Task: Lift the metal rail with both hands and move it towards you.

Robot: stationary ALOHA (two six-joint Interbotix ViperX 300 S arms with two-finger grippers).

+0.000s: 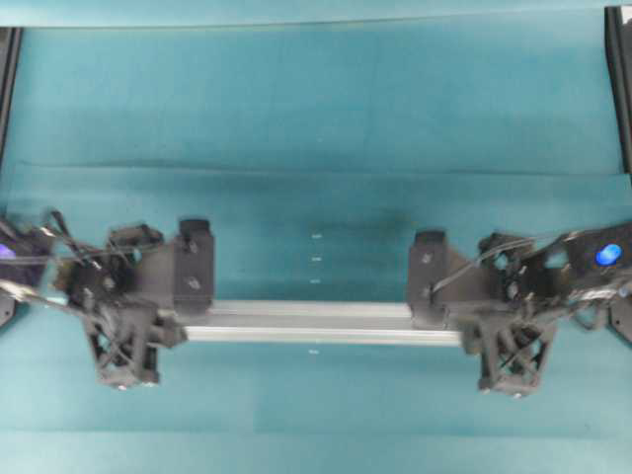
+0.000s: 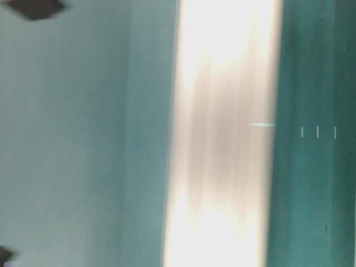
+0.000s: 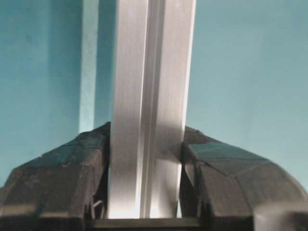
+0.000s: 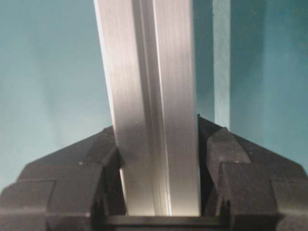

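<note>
The metal rail (image 1: pixel 316 322) is a silver grooved bar held left to right above the teal table. My left gripper (image 1: pixel 170 326) is shut on its left end and my right gripper (image 1: pixel 460 328) on its right end. In the left wrist view the rail (image 3: pixel 149 86) runs up between the black fingers (image 3: pixel 72 166), and the gripper (image 3: pixel 147 159) presses both its sides. In the right wrist view the rail (image 4: pixel 149 72) sits the same way in the gripper (image 4: pixel 159 159). The table-level view shows the rail (image 2: pixel 222 133) only as a wide blurred bright band. It is well clear of the table.
A pale flat strip lies on the table parallel to the rail (image 3: pixel 89 62) (image 4: pixel 221 57). Small white marks (image 1: pixel 316 259) sit behind the rail's middle. Black frame posts stand at the far corners (image 1: pixel 619 79) (image 1: pixel 8 69). A cloth fold (image 1: pixel 316 168) crosses the back.
</note>
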